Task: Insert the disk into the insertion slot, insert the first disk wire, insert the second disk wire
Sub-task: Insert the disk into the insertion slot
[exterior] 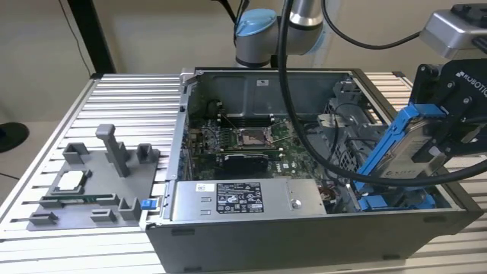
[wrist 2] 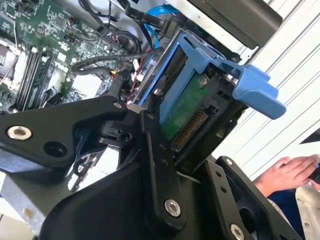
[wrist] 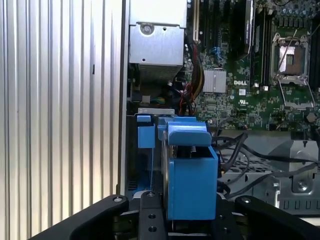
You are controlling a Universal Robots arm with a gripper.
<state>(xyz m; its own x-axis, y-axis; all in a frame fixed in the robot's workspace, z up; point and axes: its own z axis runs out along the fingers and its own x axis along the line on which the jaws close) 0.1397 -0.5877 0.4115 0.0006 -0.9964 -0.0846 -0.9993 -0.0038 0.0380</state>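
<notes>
gripper [exterior: 439, 145]: fingers clenched on the disk [exterior: 409, 149] | disk: tilted, blue carrier edge up, lower end just over the insertion slot [exterior: 396, 201] | slot: in the computer case [exterior: 304, 242], front corner at the exterior view's right | seating: not yet in the bay

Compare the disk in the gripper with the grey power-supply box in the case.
The disk hangs tilted, clamped in the gripper over the case; the power-supply box sits level inside it. The disk wears a bright blue carrier; the power-supply box is bare grey. The disk is slim; the power-supply box is bulkier. Both are grey, rectangular and carry a printed label.
</notes>
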